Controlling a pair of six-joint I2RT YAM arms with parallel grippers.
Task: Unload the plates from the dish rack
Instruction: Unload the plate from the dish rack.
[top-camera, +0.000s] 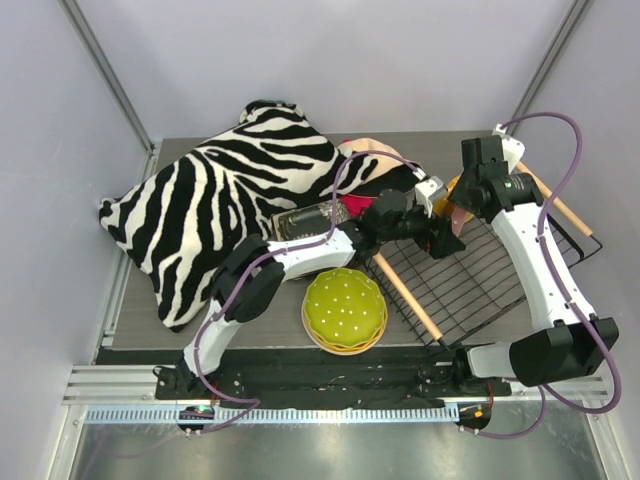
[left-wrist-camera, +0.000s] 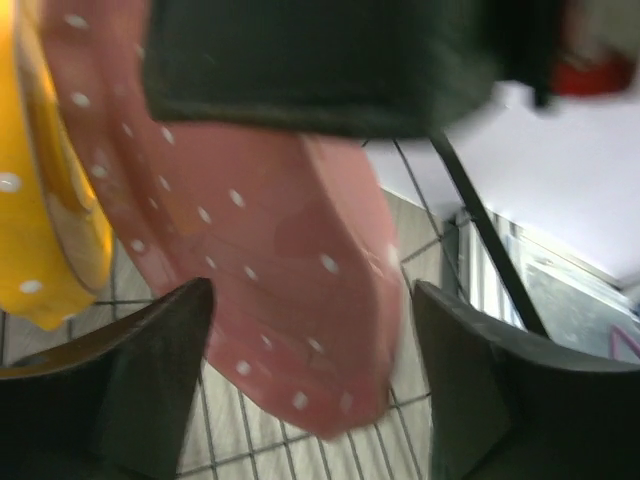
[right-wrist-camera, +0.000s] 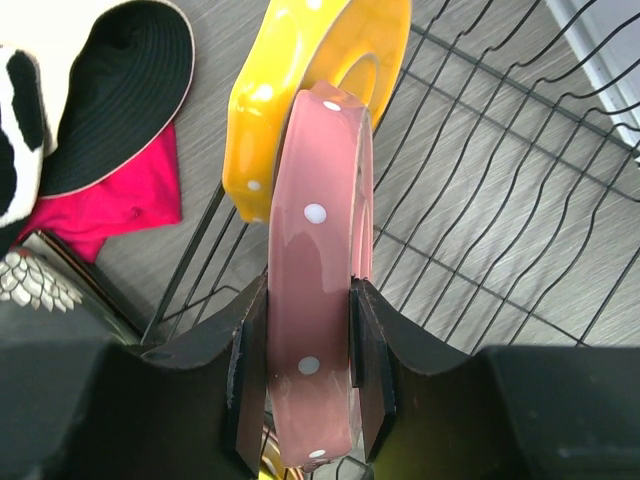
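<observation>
Right wrist view. The right gripper (right-wrist-camera: 308, 340) has its jaws closed on the rim of the pink dotted plate (right-wrist-camera: 318, 250), which stands on edge over the wire floor of the dish rack (right-wrist-camera: 500, 200). Pad contact is flat on both faces. A yellow plate (right-wrist-camera: 300, 70) leans just behind it, touching or nearly so. Both are glossy glazed ware with white dots and thick rounded rims, so they are judged slippery and apt to chip on wire. Beyond the rack, a hat (right-wrist-camera: 110, 90) and a red cloth (right-wrist-camera: 110, 205) lie on the grey grained counter (right-wrist-camera: 215, 60).

Left wrist view. The left gripper (left-wrist-camera: 310, 340) has its jaws wide, with the fingers (left-wrist-camera: 140, 400) to either side of the pink plate's lower rim and not touching it. The picture is blurred and the clearance cannot be judged. This reads as a handover. The left jaws should close square across the rim and seat fully before the right jaws release. The plate should then be drawn clear of the yellow one, so as not to topple it.

Top view. Both grippers meet at the rack's far left corner. A scalloped yellow-green plate (top-camera: 345, 305) sits on the counter atop an orange plate (top-camera: 345, 348), just beside the rack's wooden rod handle (top-camera: 405, 290). That stack is the likely set-down spot. A zebra cushion (top-camera: 220, 200) lies to the left.
</observation>
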